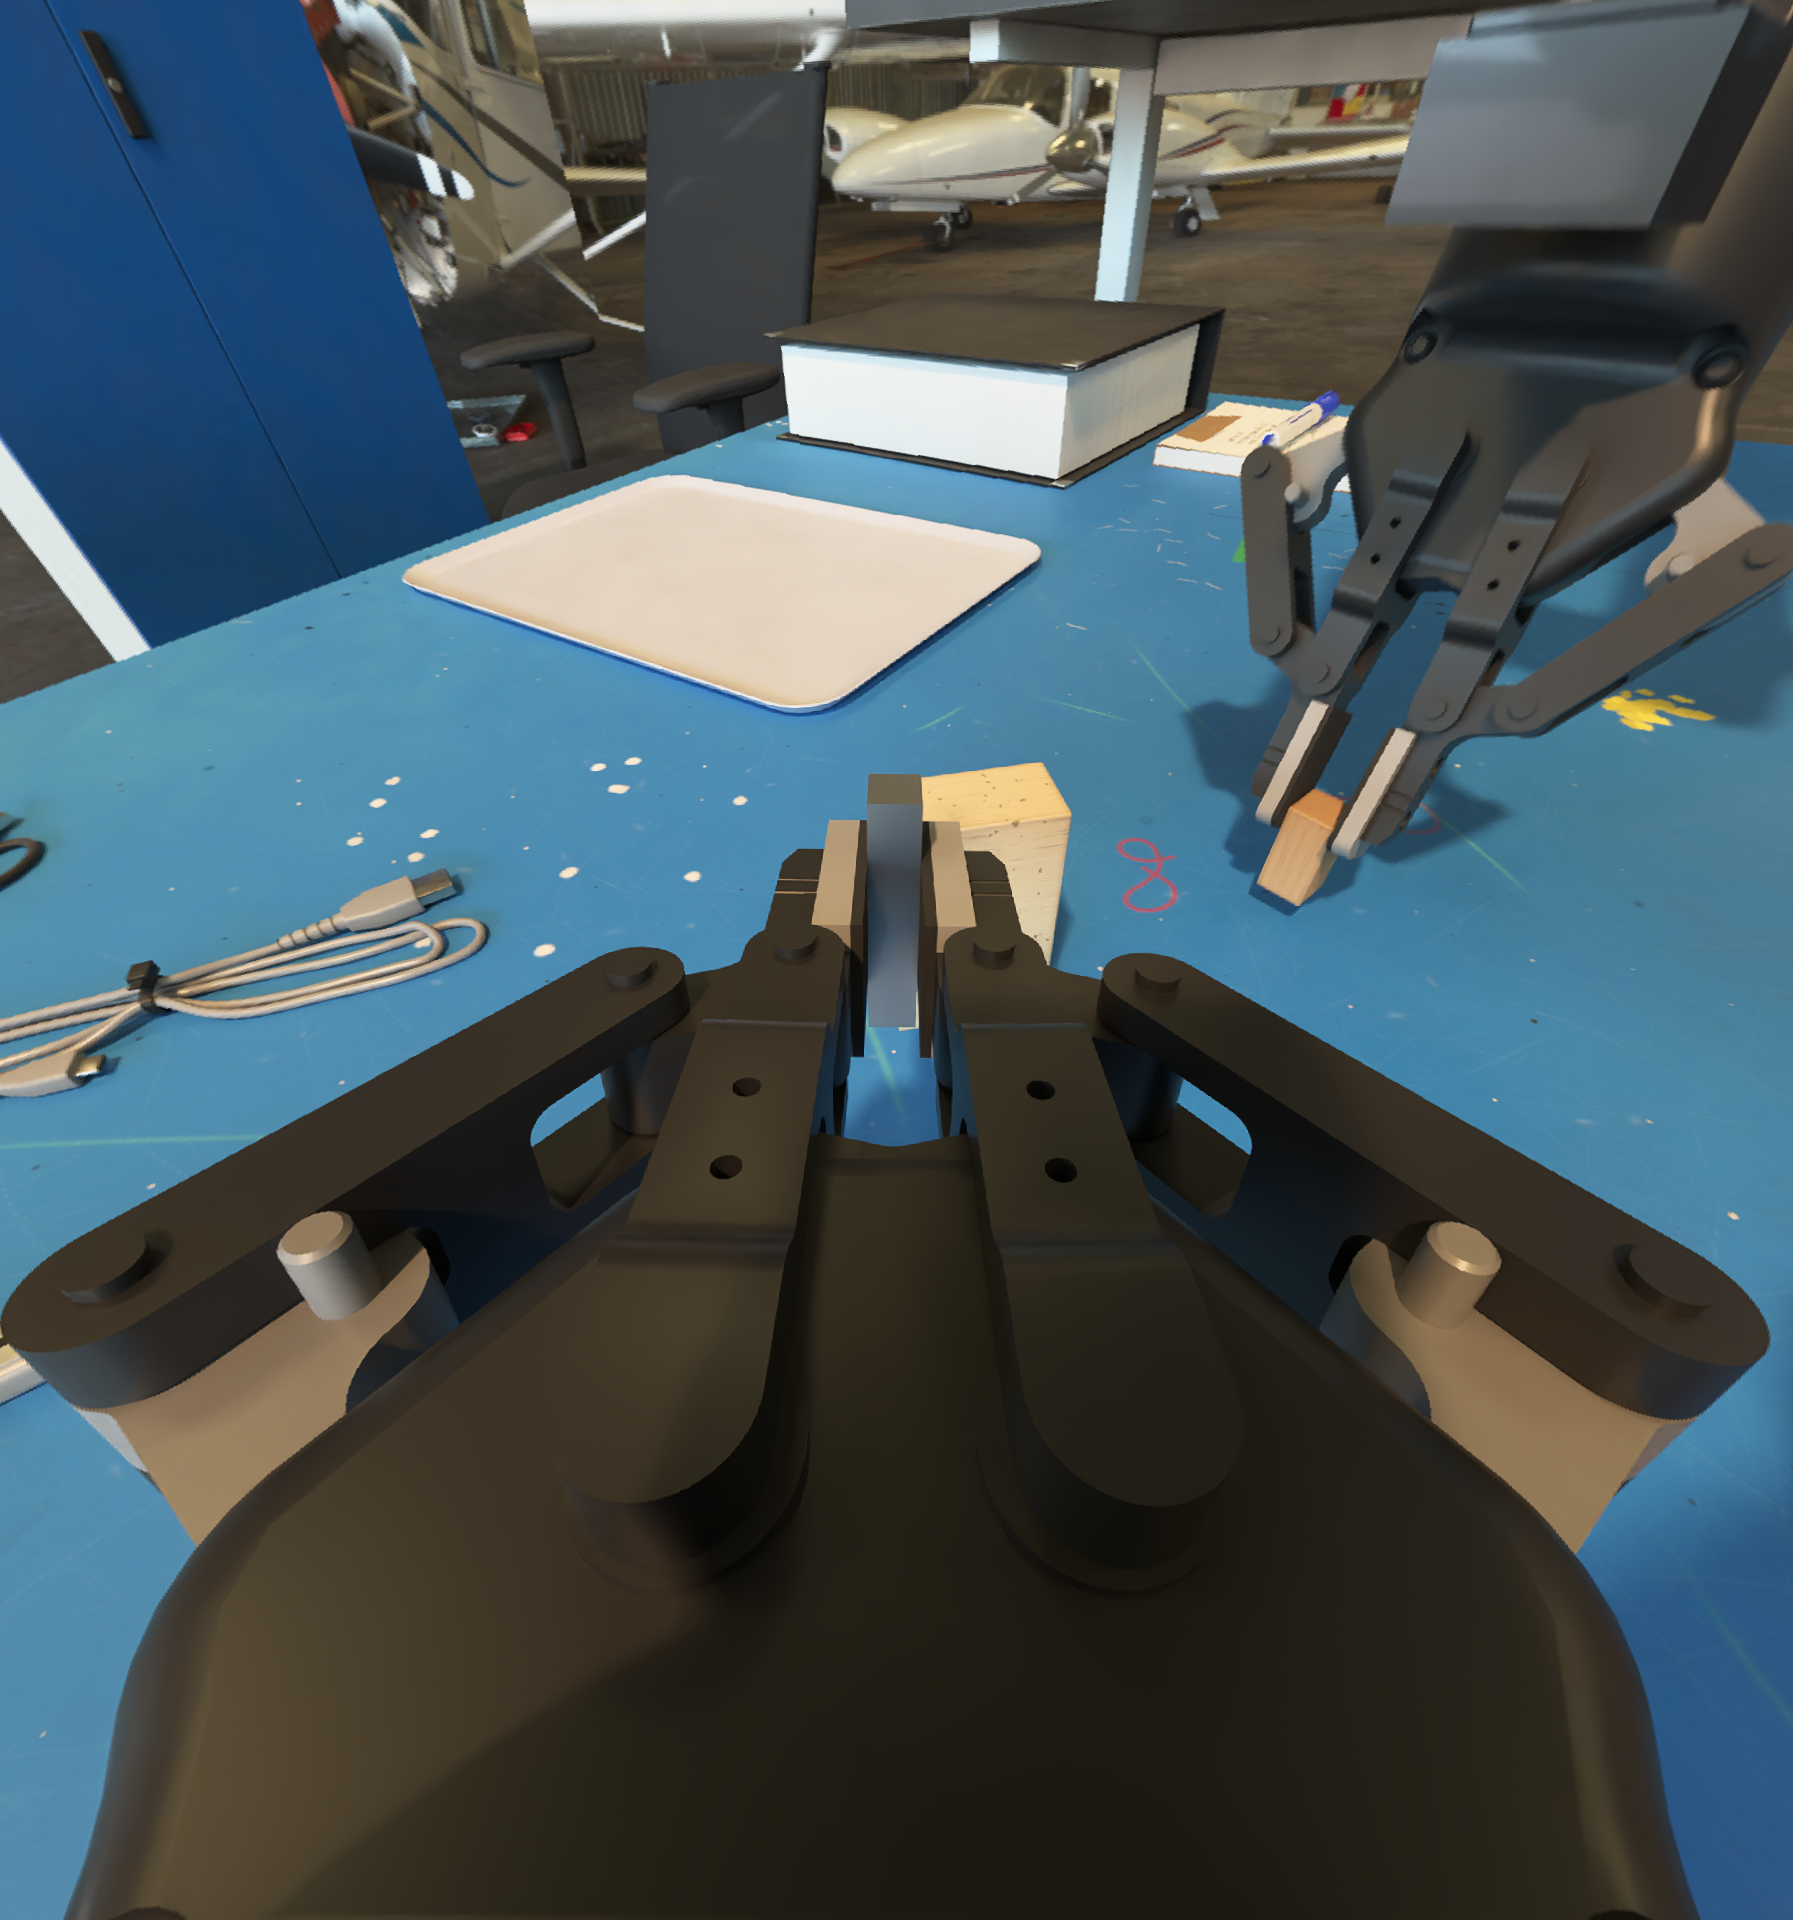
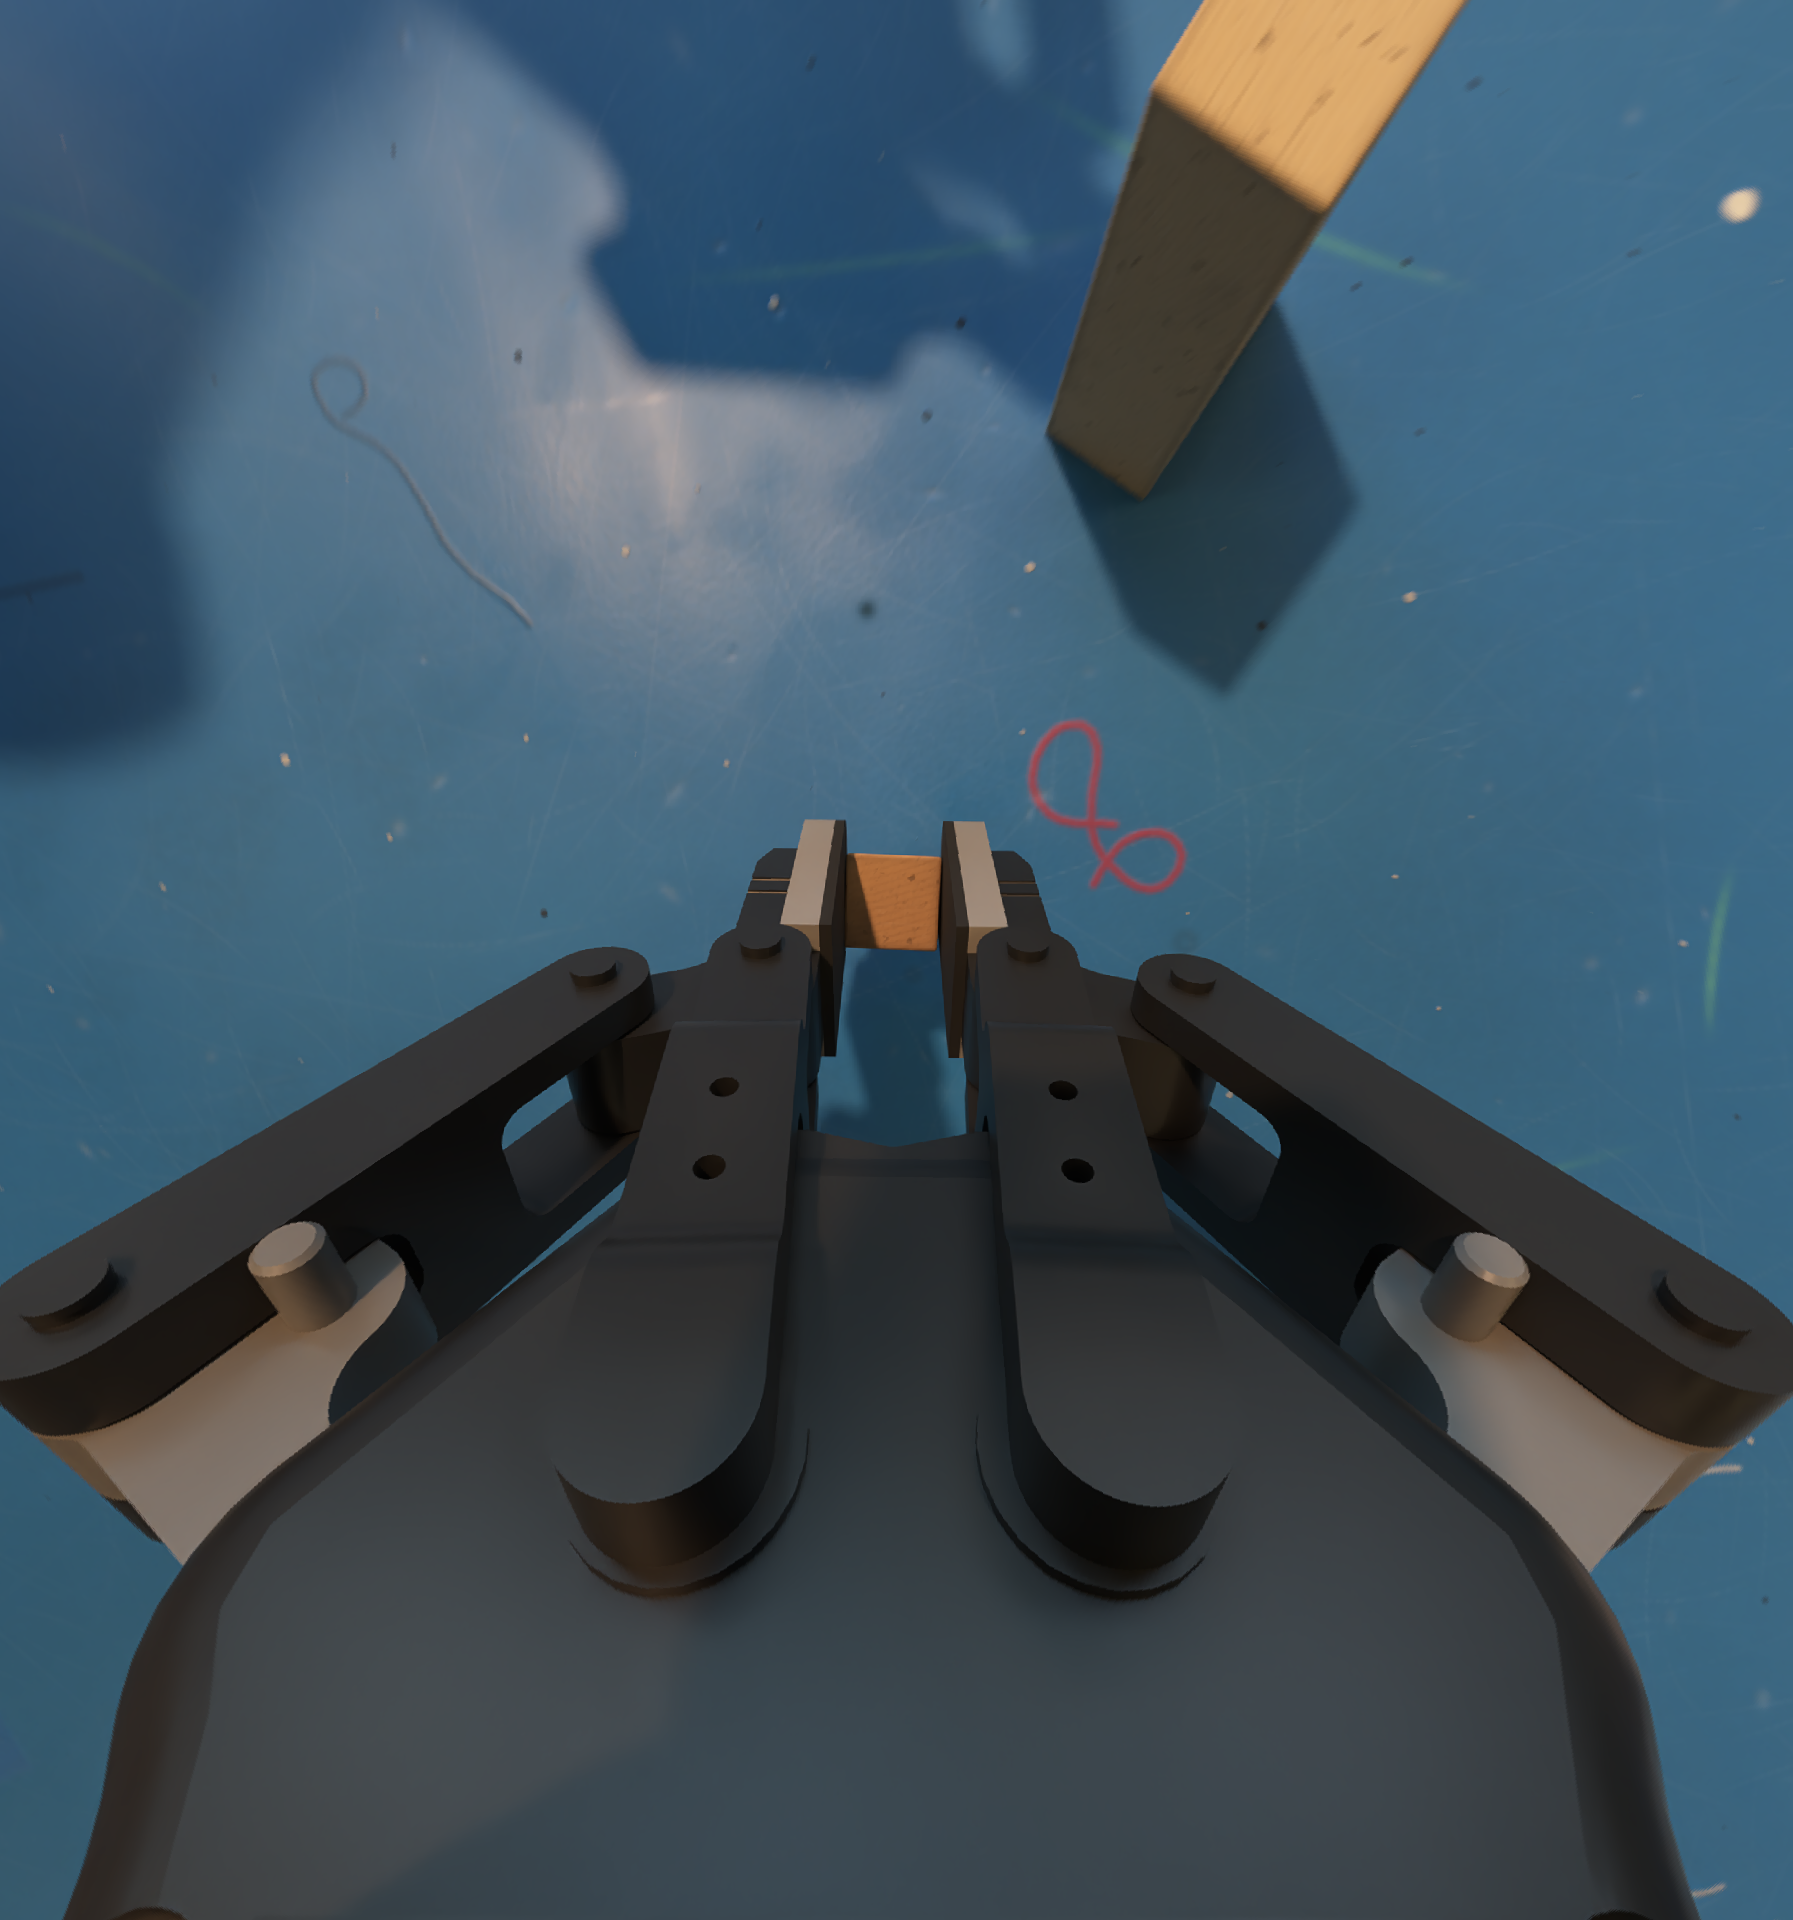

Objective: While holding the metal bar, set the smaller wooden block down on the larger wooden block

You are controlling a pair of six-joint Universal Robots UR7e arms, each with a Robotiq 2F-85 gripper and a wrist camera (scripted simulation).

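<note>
My left gripper (image 1: 893, 878) is shut on a grey metal bar (image 1: 892, 904), held upright just above the blue table. The larger pale wooden block (image 1: 1017, 836) stands on the table right behind it. My right gripper (image 1: 1313, 821) shows at the right of the left wrist view, shut on the smaller orange wooden block (image 1: 1299, 850), tilted, low over the table. In the right wrist view my right gripper (image 2: 893, 883) clamps the small block (image 2: 893, 900) between its pads, and the larger block (image 2: 1224, 229) stands ahead to the upper right, apart from it.
A white tray (image 1: 736, 582) lies behind the blocks. A thick binder (image 1: 985, 390), a notepad and a blue pen (image 1: 1302, 416) sit at the far edge. Grey cables (image 1: 248, 966) lie at the left. Red scribbles mark the table (image 1: 1146, 878) (image 2: 1105, 816).
</note>
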